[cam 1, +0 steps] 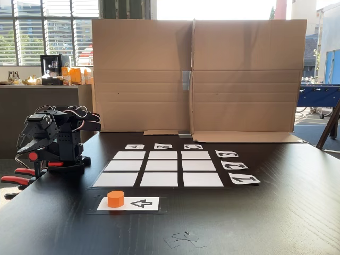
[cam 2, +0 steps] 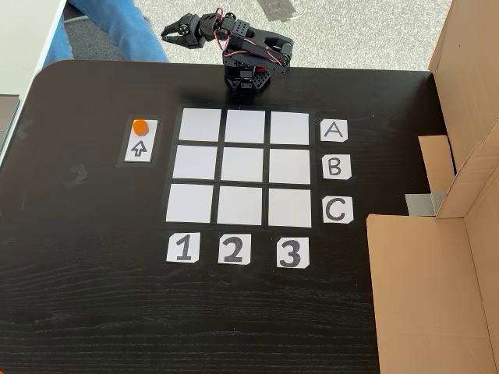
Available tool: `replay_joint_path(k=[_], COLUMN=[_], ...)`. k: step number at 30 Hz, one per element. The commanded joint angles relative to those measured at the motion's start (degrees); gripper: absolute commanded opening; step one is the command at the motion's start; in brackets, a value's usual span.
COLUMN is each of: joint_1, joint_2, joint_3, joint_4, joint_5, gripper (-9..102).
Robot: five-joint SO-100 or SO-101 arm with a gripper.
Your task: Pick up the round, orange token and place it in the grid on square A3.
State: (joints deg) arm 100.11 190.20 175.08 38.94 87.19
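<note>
1. A small bright orange cylindrical token [cam 1: 116,198] [cam 2: 139,126] sits on a white paper card printed with a black arrow [cam 1: 129,203] [cam 2: 139,142]; the arrow's head points at it in both fixed views.
2. That card lies on the dark wooden table [cam 1: 255,223] [cam 2: 93,296] just beside the three-by-three grid of white paper cells [cam 1: 161,168] [cam 2: 242,167], apart from it across a strip of bare table.
3. Letter tags A, B, C and number tags 1, 2, 3 edge the grid. In a fixed view from above, A stands beside the top row and 3 below the right-hand column, so square A3 [cam 2: 290,128] is the top right cell there; it is bare white, as are the other eight.
4. The black robot arm [cam 1: 53,141] [cam 2: 249,54] is folded low at the table's edge, beside the grid's A row and well apart from the token.
5. Its gripper [cam 2: 179,33] reaches out past the table edge; the two fingers look slightly spread with nothing between them.
6. A brown cardboard screen [cam 1: 196,74] [cam 2: 437,257] stands on the table past the lettered side of the grid.
7. A person's blue-trousered leg [cam 2: 117,27] shows on the floor near the arm.
</note>
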Motion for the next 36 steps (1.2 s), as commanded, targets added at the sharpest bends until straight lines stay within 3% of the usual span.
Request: replay_joint_path(k=[1, 36], joint_1=[5.4, 5.0], joint_2=[0.6, -1.0], joint_3=[0.1, -1.5], joint_4=[1.0, 0.3], joint_5=[5.6, 5.4], gripper=[0, 0])
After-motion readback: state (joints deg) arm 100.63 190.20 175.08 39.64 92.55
